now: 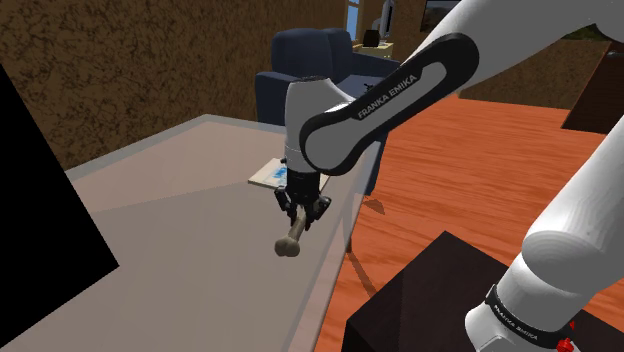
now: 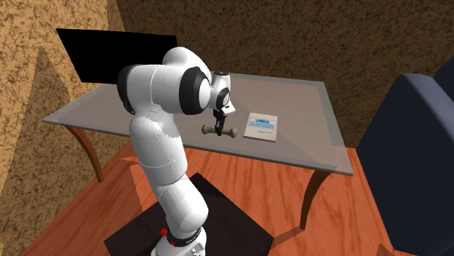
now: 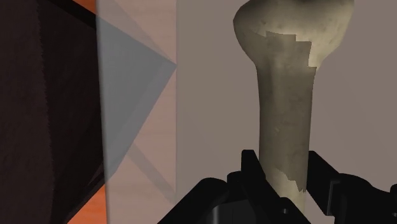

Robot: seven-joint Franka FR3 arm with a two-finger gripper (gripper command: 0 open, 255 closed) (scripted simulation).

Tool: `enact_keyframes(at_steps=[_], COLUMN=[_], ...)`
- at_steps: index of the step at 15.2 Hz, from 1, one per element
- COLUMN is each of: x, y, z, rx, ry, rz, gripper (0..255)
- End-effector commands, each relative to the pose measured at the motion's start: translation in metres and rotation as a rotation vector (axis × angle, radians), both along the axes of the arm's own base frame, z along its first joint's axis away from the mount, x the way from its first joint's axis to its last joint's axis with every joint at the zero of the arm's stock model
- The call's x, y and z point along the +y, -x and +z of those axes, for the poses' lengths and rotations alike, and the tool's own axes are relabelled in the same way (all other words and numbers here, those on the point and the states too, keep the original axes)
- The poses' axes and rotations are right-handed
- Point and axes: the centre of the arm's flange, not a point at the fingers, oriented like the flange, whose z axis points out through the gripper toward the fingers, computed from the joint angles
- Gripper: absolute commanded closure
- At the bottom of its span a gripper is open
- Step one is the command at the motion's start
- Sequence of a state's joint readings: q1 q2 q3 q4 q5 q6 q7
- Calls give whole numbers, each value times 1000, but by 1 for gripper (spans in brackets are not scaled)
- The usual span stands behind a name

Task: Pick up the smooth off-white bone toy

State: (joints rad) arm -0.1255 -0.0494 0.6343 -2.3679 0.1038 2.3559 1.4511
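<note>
The off-white bone toy (image 1: 292,237) has a slim shaft and knobbed ends. My black gripper (image 1: 303,207) is shut on its shaft, and the long part points down and away from the fingers. In the wrist view the bone toy (image 3: 283,108) runs straight out from the gripper (image 3: 283,170), one finger (image 3: 253,170) on each side of the shaft. From the second exterior view the bone toy (image 2: 220,132) hangs level under the gripper (image 2: 219,124), seemingly just above the grey table (image 2: 305,102).
A white booklet with blue print (image 1: 270,175) (image 2: 263,126) lies on the table just beyond the gripper. The table's near edge (image 1: 335,250) is close by, with orange wooden floor below. A dark blue armchair (image 1: 310,70) stands behind the table. My dark stand (image 1: 430,310) is nearby.
</note>
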Motion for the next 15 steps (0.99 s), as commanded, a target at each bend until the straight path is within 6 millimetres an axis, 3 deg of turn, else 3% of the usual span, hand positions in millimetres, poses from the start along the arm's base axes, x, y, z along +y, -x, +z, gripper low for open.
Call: enact_keyframes(at_steps=[1,15], x=[0,0], y=[0,0], z=[8,77], rx=[1,1], ry=[0,0], rz=[0,0], gripper=[255,255])
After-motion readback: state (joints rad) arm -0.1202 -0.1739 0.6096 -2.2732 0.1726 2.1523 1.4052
